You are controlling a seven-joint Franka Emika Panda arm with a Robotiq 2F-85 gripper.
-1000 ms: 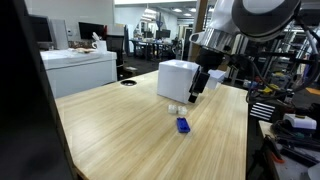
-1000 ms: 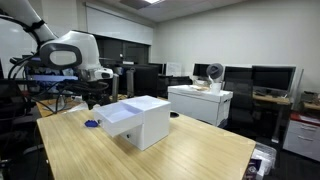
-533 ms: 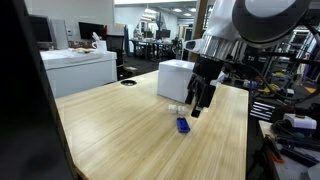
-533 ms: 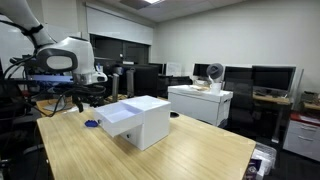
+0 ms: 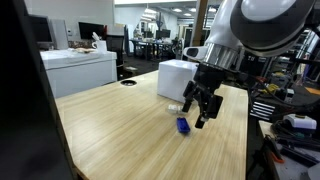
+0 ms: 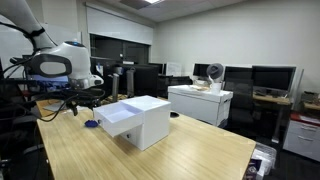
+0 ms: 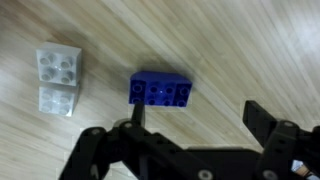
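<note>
Gripper: black two-finger gripper [image 5: 201, 112] with its fingers spread apart, holding nothing.
Brick: small blue studded plastic brick [image 7: 160, 90] lies on the light wooden table [image 5: 120, 130] just beneath the gripper, untouched.
Neighbours: two pale translucent bricks [image 7: 58, 66] lie off to one side of it.
Behind: large white box [image 5: 177, 78].

arm [image 5: 252, 24]: big rounded shells, white-grey, glossy, dark bands at joints. wrist section darker. gripper [image 5: 196, 117]: matte blk, 2 angular fingers [image 7: 268, 122], linkage bars w/ round pivots in wrist view.
</note>
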